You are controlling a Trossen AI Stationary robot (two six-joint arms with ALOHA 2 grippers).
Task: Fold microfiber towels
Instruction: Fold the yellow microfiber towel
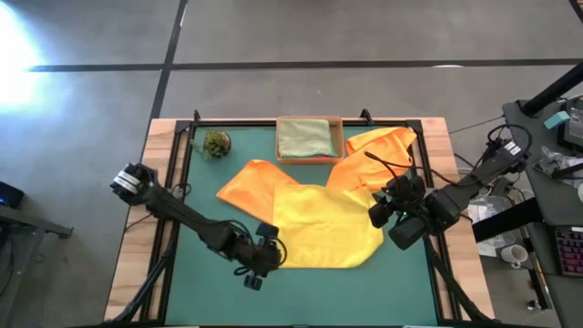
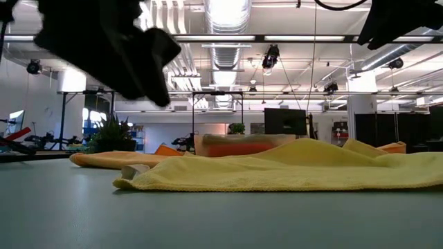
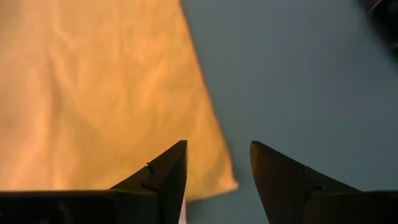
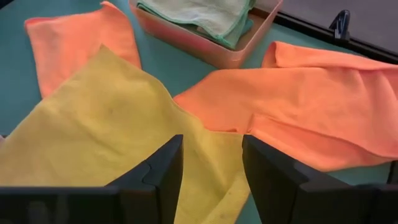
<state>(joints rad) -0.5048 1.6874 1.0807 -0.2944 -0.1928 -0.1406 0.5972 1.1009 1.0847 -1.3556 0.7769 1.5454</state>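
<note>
A yellow towel (image 1: 323, 223) lies spread flat on the middle of the green mat (image 1: 205, 292). It overlaps an orange towel (image 1: 248, 180) to its left, and a second orange towel (image 1: 378, 146) lies rumpled at the far right. A pale green towel (image 1: 303, 137) lies folded in the tan tray (image 1: 339, 144). My left gripper (image 3: 217, 180) hangs open above the yellow towel's near left corner (image 3: 227, 182); in the low view (image 2: 104, 41) it is clear of the table. My right gripper (image 4: 211, 180) hovers open above the yellow towel's right edge (image 1: 378, 214).
A small green plant (image 1: 217, 143) stands at the mat's far left, beside the tray. Bare mat runs along the near edge and the left side. Black rails (image 1: 168, 210) frame the mat. Desks with clutter (image 1: 556, 182) lie beyond the table's right edge.
</note>
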